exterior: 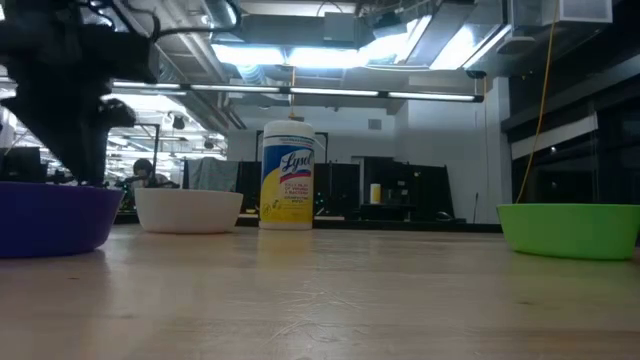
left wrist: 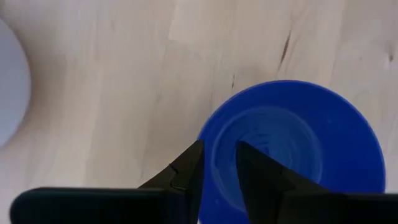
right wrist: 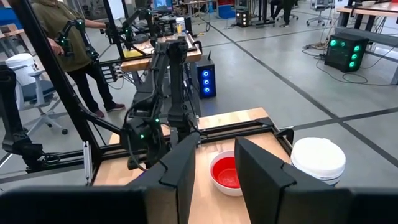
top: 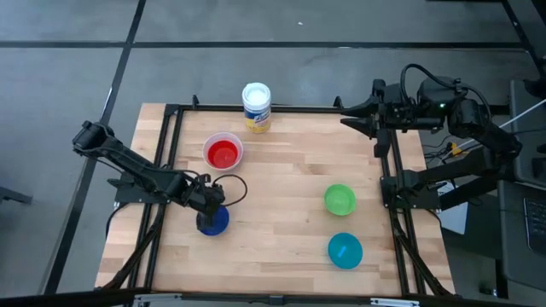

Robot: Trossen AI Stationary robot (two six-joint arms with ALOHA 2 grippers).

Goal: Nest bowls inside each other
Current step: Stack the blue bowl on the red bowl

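A dark blue bowl (top: 214,222) (left wrist: 292,137) stands upright on the table at the near left. My left gripper (top: 207,205) (left wrist: 219,148) points down over its rim, open, with one finger outside the wall and one inside. The red bowl (top: 223,153) sits nested in the white bowl (exterior: 188,210) at the far left. On the right half stand the green bowl (top: 339,199) and, nearer the front edge, the teal bowl (top: 345,251). My right gripper (top: 348,116) (right wrist: 214,152) hangs open, high over the far right corner, holding nothing.
A tall white wipes container (top: 256,107) with a blue and yellow label stands at the far edge, behind the white bowl. A black frame rail (top: 281,107) runs round the wooden table. A person (right wrist: 68,37) stands in the room beyond the table.
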